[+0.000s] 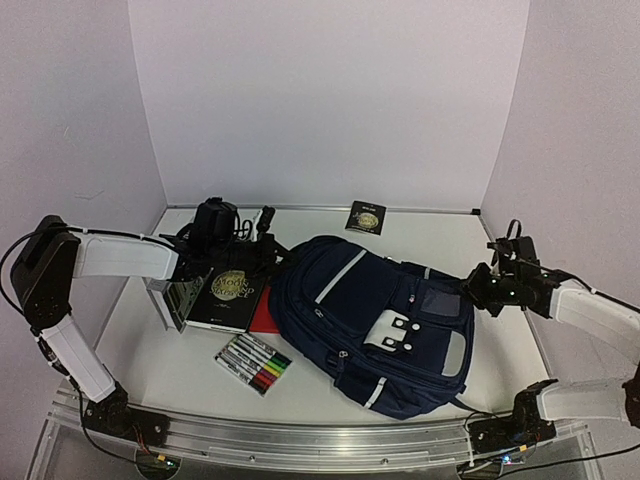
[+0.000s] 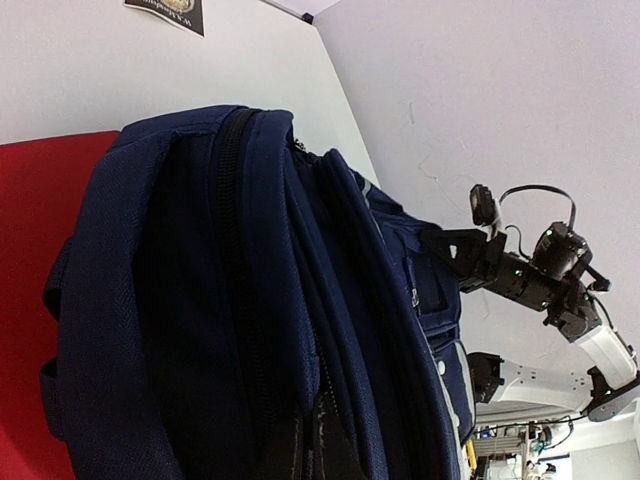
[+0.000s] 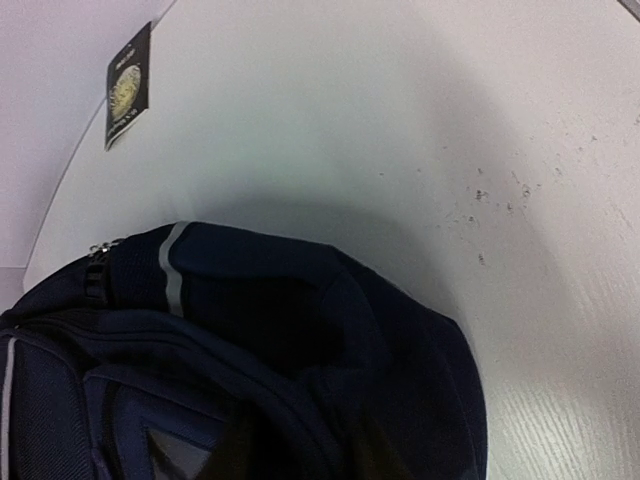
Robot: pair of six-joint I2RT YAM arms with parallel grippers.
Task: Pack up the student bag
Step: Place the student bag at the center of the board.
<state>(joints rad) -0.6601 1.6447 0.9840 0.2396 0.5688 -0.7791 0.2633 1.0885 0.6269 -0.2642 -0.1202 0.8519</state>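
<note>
Left gripper [image 1: 268,248], jaws closed, sits at the far-left top end of the student bag [image 1: 375,320]; whether it pinches fabric is unclear. Right gripper [image 1: 478,290] meets the bag's right edge, and I cannot tell how wide it stands. The bag lies flat, front up, its long axis running far-left to near-right. Left of the bag are a red folder [image 1: 263,312], a book [image 1: 228,290] and a marker pack [image 1: 255,362].
</note>
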